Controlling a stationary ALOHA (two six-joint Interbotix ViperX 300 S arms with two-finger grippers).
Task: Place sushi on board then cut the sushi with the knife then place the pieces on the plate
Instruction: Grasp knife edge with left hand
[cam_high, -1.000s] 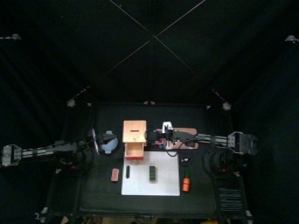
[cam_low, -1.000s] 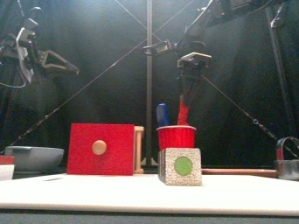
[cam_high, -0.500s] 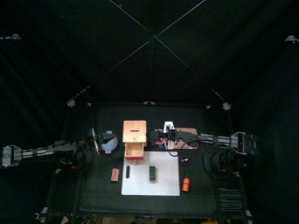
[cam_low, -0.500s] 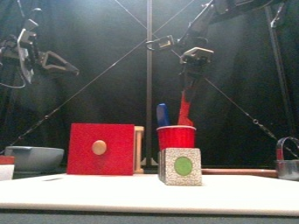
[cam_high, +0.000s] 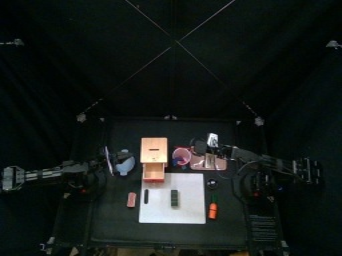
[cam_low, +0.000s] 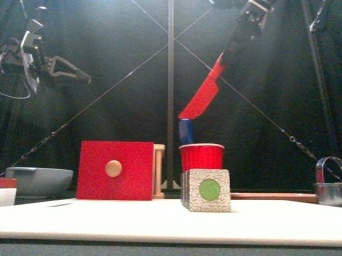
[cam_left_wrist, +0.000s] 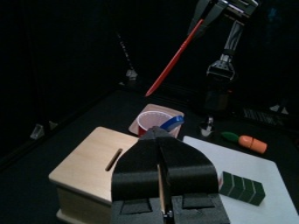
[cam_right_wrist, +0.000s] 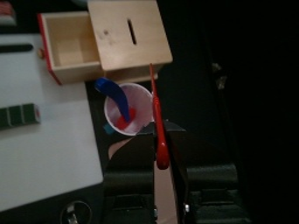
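Nearest to where I stand, well below the right pincer (cam_low: 246, 18) and forward of it, the sushi roll (cam_low: 207, 190) lies on the white board (cam_high: 195, 190), uncut as far as I can see. Just behind it, almost straight beneath the pincer's load, is the red cup (cam_low: 202, 158) with the blue knife (cam_low: 187, 129) standing in it, and the wooden box (cam_low: 114, 170) is off to the pincer's left. The pink plate (cam_high: 203, 162) seems to lie under the right arm, behind the board.

High up, the right pincer is clamped on the handle of the red knife (cam_low: 205, 90), whose blade slants down and leftward, clear above the cup. The arm comes in from the right, raised high, with its wrist tipped down.

I'd say the step now is carrying the knife to the roll. It should come forward first, wide of the cup's rim and the blue knife. Then the blade should be squared across the roll at a seam between blocks before pressing down.

Far to the left, the left pincer (cam_left_wrist: 163, 147) rests aloft, its jaws closed together on nothing.
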